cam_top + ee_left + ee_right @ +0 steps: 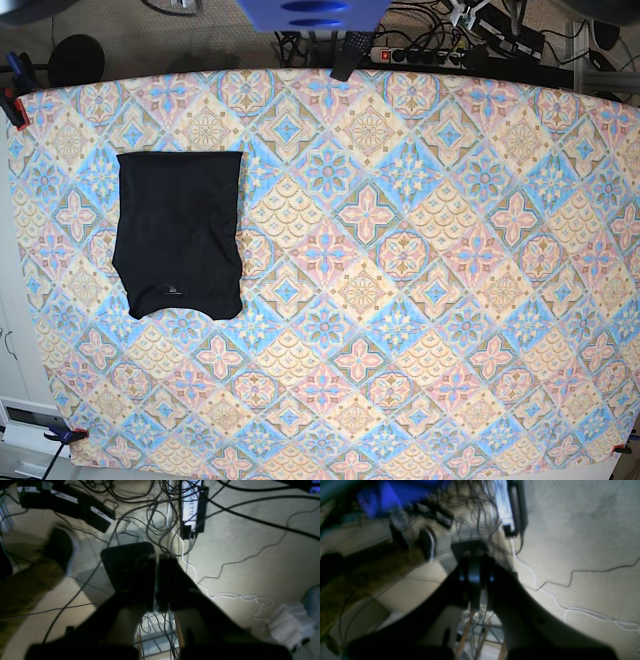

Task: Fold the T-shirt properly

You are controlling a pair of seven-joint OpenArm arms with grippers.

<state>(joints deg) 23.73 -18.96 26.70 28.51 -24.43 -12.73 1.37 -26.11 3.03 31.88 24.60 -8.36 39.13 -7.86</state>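
Observation:
The black T-shirt (178, 232) lies folded into a narrow rectangle on the left part of the table, with a small pale label (172, 291) at its near edge. Neither arm shows in the base view, and no gripper is near the shirt. In the left wrist view my left gripper (157, 580) hangs over the floor with its dark fingers pressed together and nothing between them. My right gripper (473, 577) is blurred in the right wrist view, also above the floor, its fingers close together and holding nothing.
A patterned tablecloth (400, 250) covers the table, held by clamps (12, 105) at the corners. Both wrist views look down on a pale carpet with tangled cables (155, 517), a power strip (191, 507) and white boxes (290, 622). A blue object (310, 12) hangs past the table's far edge.

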